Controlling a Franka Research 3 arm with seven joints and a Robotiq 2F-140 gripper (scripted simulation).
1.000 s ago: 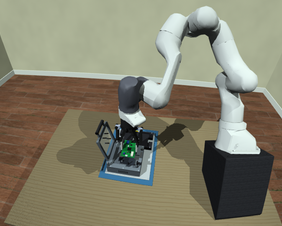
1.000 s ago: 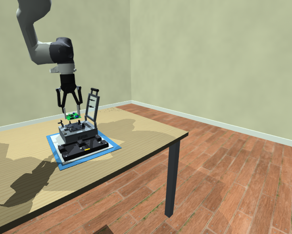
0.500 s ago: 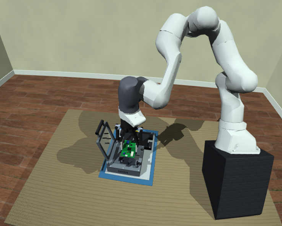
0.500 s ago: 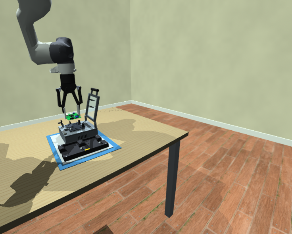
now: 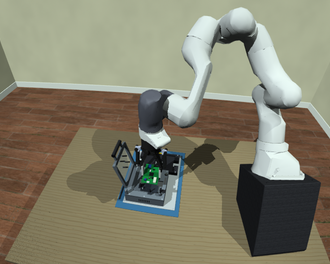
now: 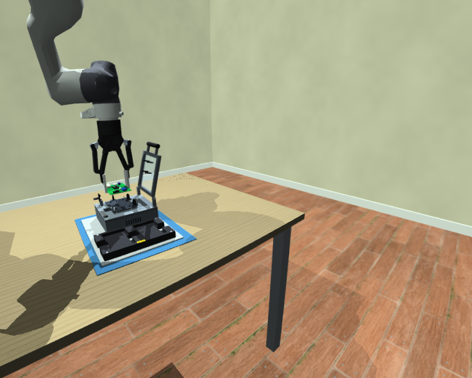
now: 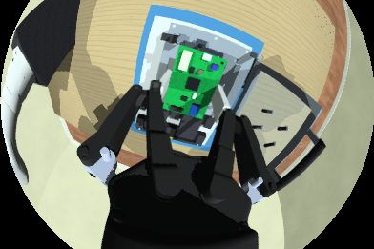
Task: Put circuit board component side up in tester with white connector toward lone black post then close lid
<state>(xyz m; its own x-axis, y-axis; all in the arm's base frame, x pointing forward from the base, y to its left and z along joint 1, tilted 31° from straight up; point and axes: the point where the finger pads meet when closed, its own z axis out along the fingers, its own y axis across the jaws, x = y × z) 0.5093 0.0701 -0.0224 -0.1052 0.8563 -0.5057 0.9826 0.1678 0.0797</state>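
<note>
My gripper is shut on the green circuit board and holds it roughly level, component side up, a little above the grey tester. In the wrist view the board sits between my fingertips, with its white connector at the end away from my palm. The tester's lid stands open and upright at the side of the board. In the top view the board hangs over the tester's bed, next to the open lid. The tester's pins are hidden under the board.
The black tray lies beside the tester on a white plate and a blue mat. The arm's black pedestal stands at the table's right side. The table edge runs close to the mat.
</note>
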